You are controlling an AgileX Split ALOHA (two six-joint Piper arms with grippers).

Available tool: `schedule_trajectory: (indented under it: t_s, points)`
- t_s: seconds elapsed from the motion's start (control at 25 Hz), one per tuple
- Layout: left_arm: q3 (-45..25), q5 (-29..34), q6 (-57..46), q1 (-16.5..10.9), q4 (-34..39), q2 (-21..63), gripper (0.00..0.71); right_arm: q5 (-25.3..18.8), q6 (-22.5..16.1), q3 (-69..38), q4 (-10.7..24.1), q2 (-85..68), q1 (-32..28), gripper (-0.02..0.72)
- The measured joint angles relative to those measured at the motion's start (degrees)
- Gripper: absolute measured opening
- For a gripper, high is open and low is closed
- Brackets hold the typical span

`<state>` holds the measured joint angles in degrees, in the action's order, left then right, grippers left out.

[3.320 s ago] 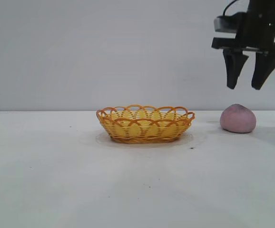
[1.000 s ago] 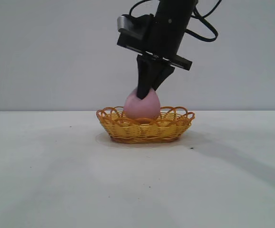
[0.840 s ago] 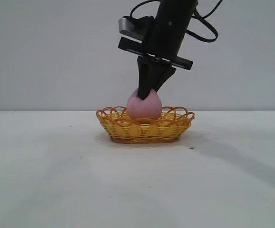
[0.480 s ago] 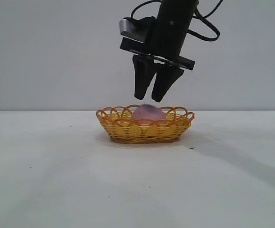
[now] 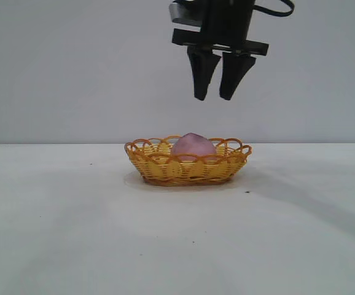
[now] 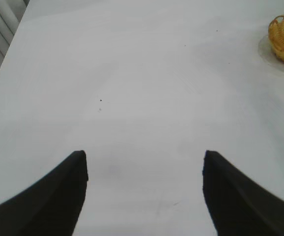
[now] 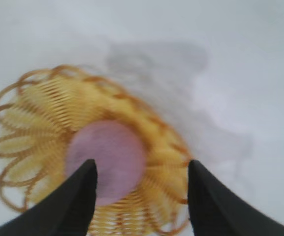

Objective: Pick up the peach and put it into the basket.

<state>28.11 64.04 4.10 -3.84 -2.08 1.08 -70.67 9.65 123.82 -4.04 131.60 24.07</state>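
Note:
The pale pink peach [image 5: 193, 146] lies inside the orange-yellow woven basket [image 5: 159, 167] at the middle of the white table. In the right wrist view the peach [image 7: 107, 160] rests on the basket's floor, ringed by the looped rim [image 7: 14, 98]. My right gripper [image 5: 214, 97] hangs well above the basket, open and holding nothing, clear of the peach; its black fingers [image 7: 75, 201] frame the peach from above. My left gripper [image 6: 144, 160] is open over bare table, far from the basket [image 6: 283, 37], which shows at that view's edge.
The white table [image 5: 73, 233] stretches flat on all sides of the basket, with a plain grey wall behind. A few tiny dark specks [image 5: 247, 192] dot the surface. A cable loops from the right arm's wrist.
My right gripper opened and let go of the peach, which settled lower into the basket. The gripper then rose well above the rim and shifted slightly right. The left gripper stayed still.

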Motion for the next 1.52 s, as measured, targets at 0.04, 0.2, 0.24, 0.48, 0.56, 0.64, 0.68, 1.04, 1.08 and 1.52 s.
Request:
schedule_trajectory:
  t_s: [0.04, 0.2, 0.24, 0.48, 0.56, 0.64, 0.68, 1.04, 1.08, 1.52]
  points:
    - [0.00, 0.00, 0.00, 0.00, 0.00, 0.00, 0.442, 0.00, -0.51, 0.03, 0.24, 0.00, -1.16, 0.355]
    - [0.00, 0.00, 0.00, 0.00, 0.00, 0.00, 0.442, -0.14, -1.93, 0.14, 0.91, 0.00, -7.26, 0.355]
    - [0.00, 0.00, 0.00, 0.00, 0.00, 0.00, 0.442, -0.14, -2.40, 0.14, 0.91, 0.00, -8.90, 0.355]
    - [-0.05, 0.00, 0.00, 0.00, 0.00, 0.00, 0.442, -0.29, -4.27, 0.14, 1.03, -0.11, -18.04, 0.355]
    - [-0.05, 0.00, 0.00, 0.00, 0.00, 0.00, 0.442, -0.39, -4.36, 0.14, 1.03, -1.05, -20.56, 0.355]
    - [-0.05, 0.00, 0.00, 0.00, 0.00, 0.00, 0.442, -0.39, -4.36, 0.14, 1.15, -2.88, -22.09, 0.355]
    - [-0.05, 0.00, 0.00, 0.00, 0.00, 0.00, 0.442, -0.53, -4.36, 0.14, 1.15, -4.23, -22.63, 0.355]
    - [-0.05, 0.00, 0.00, 0.00, 0.00, 0.00, 0.442, -1.18, -4.36, -0.64, 0.96, -19.83, -23.17, 0.355]
    - [-0.05, 0.00, 0.00, 0.00, 0.00, 0.00, 0.442, -1.18, -4.36, -1.48, 0.96, -22.31, -23.17, 0.355]
    - [-0.05, 0.00, 0.00, 0.00, 0.00, 0.00, 0.442, -1.72, -4.36, -31.55, 0.96, -53.20, -23.17, 0.355]
